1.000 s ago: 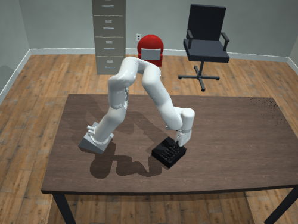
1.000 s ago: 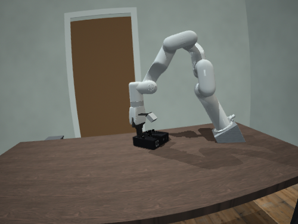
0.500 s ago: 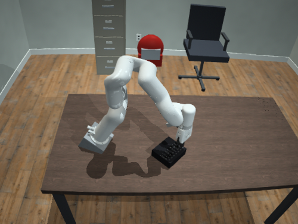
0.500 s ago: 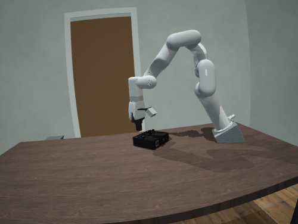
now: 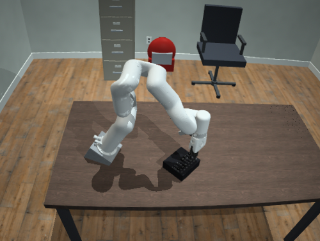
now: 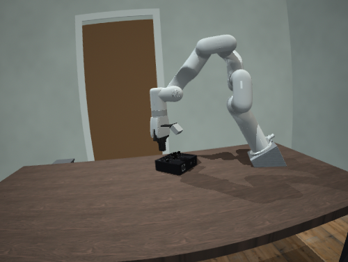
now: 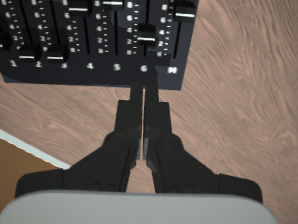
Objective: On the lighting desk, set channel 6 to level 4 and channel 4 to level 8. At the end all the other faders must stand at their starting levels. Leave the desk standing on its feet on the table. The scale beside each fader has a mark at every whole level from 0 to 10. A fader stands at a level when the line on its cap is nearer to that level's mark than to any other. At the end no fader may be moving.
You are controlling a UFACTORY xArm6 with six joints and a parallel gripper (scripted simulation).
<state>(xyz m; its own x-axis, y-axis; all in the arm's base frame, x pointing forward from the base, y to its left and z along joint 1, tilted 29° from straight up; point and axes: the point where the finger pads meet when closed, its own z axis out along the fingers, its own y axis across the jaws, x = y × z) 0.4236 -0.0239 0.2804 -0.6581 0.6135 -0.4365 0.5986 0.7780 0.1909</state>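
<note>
The black lighting desk [image 5: 182, 165] stands on the table; it also shows in the exterior view [image 6: 175, 163] and fills the top of the wrist view [image 7: 95, 40]. My gripper [image 7: 143, 98] is shut and empty. Its tips hover over the desk's front edge at the "6" label, just below the channel 6 track. The channel 6 cap [image 7: 146, 36] sits apart from the tips, its line near the 2 to 3 marks. The channel 4 cap [image 7: 80, 7] sits high, near the 7 mark, partly cut off by the frame. The gripper also shows in the top view [image 5: 192, 155] and the exterior view [image 6: 162, 148].
The channel 2 cap [image 7: 30, 50] and channel 3 cap [image 7: 57, 51] sit low. The channel 5 cap [image 7: 112, 4] and master cap [image 7: 185, 11] sit high. The arm's base [image 5: 103, 152] stands left of the desk. An office chair [image 5: 221, 45] and cabinet [image 5: 116, 35] stand beyond the table.
</note>
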